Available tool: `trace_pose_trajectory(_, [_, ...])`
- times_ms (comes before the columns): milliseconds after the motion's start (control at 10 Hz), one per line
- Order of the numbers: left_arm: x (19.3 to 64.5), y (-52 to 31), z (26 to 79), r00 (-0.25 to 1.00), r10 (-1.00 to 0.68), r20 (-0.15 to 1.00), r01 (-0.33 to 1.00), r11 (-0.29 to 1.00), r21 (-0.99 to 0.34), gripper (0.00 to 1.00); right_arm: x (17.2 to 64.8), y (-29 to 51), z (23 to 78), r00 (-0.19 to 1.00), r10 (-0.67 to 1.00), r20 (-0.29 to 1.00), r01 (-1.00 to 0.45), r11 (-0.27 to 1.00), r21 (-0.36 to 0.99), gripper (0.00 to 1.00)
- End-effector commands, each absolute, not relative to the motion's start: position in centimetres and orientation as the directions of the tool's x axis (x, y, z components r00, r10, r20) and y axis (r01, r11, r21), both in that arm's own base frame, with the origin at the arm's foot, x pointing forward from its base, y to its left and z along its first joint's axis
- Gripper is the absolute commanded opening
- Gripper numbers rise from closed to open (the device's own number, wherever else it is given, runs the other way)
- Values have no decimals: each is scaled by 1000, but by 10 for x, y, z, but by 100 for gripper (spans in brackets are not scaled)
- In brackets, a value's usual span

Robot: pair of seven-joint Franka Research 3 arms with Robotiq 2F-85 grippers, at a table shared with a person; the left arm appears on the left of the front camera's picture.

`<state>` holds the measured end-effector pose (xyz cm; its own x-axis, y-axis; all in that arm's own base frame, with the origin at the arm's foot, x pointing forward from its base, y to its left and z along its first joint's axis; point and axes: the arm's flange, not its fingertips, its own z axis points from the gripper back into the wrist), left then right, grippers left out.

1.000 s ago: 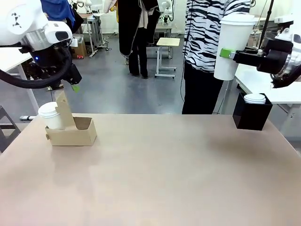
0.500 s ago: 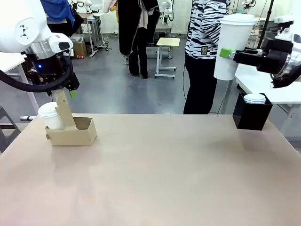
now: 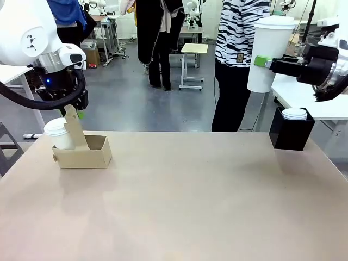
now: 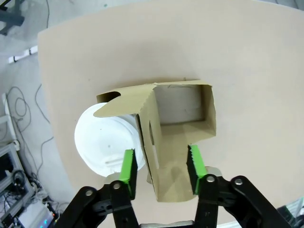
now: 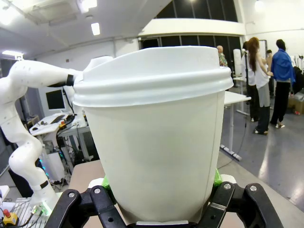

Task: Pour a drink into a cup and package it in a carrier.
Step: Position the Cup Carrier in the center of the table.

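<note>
The left pincer [image 4: 160,160] hangs wide open astride the handle panel [image 4: 150,137] of the carrier [image 3: 87,155], and the right pincer [image 3: 266,61] grips the cup [image 3: 270,49] high, well right of it, so an unsteadied carrier may skid or tip as the cup enters the empty slot [image 4: 183,102].

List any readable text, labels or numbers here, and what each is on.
No readable text.
Plain, no print: held cup, second cup, carrier, black box.
Too small to read: tag on the person's striped top.
No letters: round symbol on the left arm.
</note>
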<state>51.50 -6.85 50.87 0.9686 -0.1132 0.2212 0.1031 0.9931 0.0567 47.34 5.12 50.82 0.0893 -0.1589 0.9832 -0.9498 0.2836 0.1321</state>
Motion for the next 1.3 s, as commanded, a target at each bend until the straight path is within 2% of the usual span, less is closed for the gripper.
trace_pose_trajectory(0, [517,-66,506,968,-100,232,82,993,88,0,477,54,514,68,-150,986,-950,292,110,80])
trace_pose_trajectory(100, [517,-64,504,970,-94,226,76,993,86,7,477,54,514,68,-150,986,-950,292,110,80])
trace_pose_trajectory(200, [518,-63,502,971,-95,221,77,993,87,0,477,54,514,68,-150,986,-950,292,110,80])
trace_pose_trajectory(900, [518,-63,501,973,-102,208,92,994,57,0,477,54,514,68,-150,986,-950,292,110,80])
trace_pose_trajectory(1000, [518,-63,501,973,-100,208,90,994,56,4,477,54,514,68,-150,986,-950,292,110,80])
trace_pose_trajectory(1200, [506,-65,533,971,-45,237,36,999,40,2,477,54,514,68,-150,986,-950,292,110,80])
